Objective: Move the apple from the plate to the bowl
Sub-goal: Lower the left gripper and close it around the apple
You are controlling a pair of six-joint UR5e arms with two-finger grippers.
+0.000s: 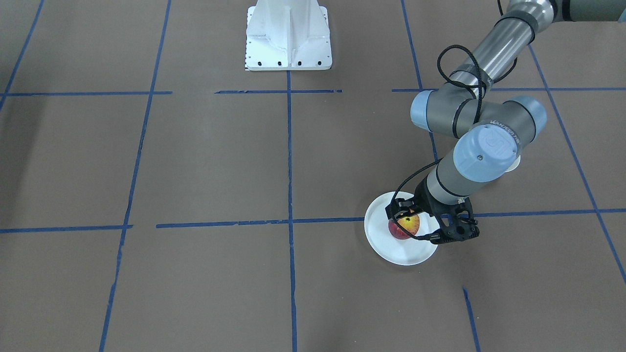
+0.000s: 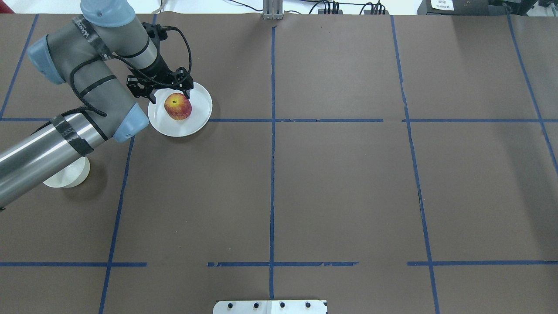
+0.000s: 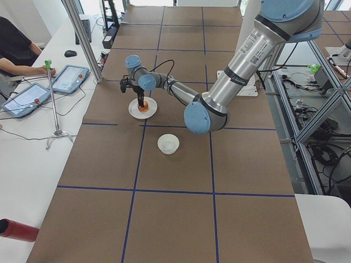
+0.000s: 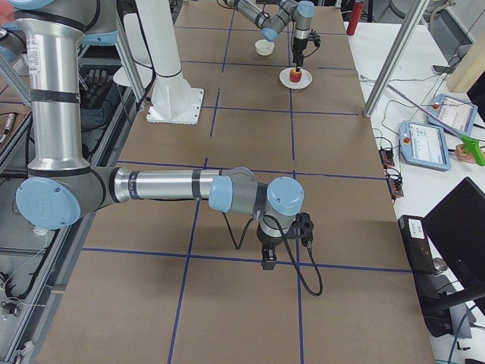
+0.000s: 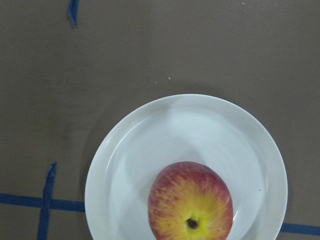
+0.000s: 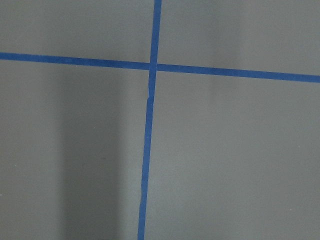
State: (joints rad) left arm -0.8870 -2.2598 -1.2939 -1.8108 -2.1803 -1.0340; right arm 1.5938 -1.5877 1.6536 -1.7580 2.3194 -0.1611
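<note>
The red and yellow apple [image 2: 177, 106] lies on the white plate [image 2: 198, 118] at the far left of the table. My left gripper [image 2: 169, 95] is open and hovers just above the apple, a little toward the plate's far rim, one finger on each side. The left wrist view shows the apple [image 5: 190, 202] on the plate [image 5: 150, 145] from above, with no fingers in it. The off-white bowl [image 2: 69, 176] stands nearer the robot, partly hidden under my left arm; it shows whole in the exterior left view [image 3: 168, 143]. My right gripper [image 4: 268, 263] points down over bare table far away; I cannot tell its state.
The white robot base [image 1: 288, 36] stands at the table's middle edge. Blue tape lines divide the brown table. Beyond the far edge are a side desk with tablets [image 3: 68, 78], a thin stand [image 3: 53, 98] and a seated person.
</note>
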